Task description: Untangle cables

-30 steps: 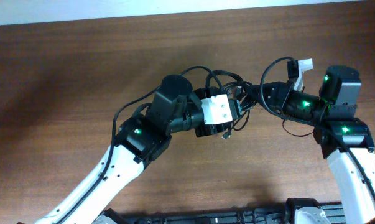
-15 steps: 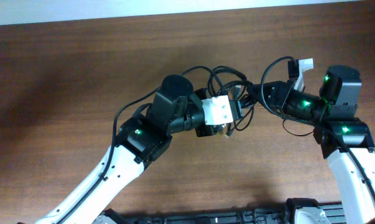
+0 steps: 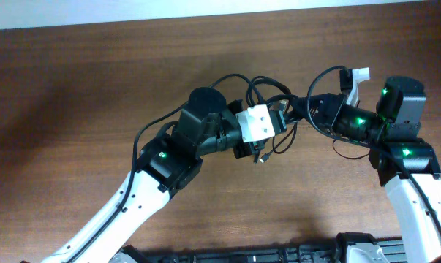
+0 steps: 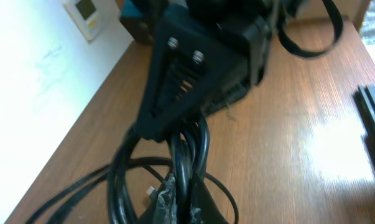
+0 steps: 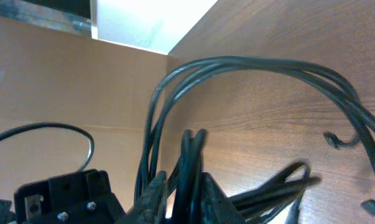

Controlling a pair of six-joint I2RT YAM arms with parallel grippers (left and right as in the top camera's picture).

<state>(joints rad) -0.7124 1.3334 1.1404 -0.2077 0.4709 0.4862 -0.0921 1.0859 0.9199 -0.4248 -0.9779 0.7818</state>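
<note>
While left gripper [image 4: 187,200] pinches the cables and right gripper [image 5: 184,193] opens, they meet centre-top.
Pull apart slowly so loops slip free, not tighten.

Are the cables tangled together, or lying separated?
Tangled. The cables run as one bundle of crossing loops, held by the left gripper only.

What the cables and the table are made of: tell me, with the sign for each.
Cables: likely rubber or soft plastic sheathing, black with a dull sheen; they bend in loose loops. Table: wood or wood-look laminate, brown with grain lines, semi-gloss, given the glare in the left wrist view.
</note>
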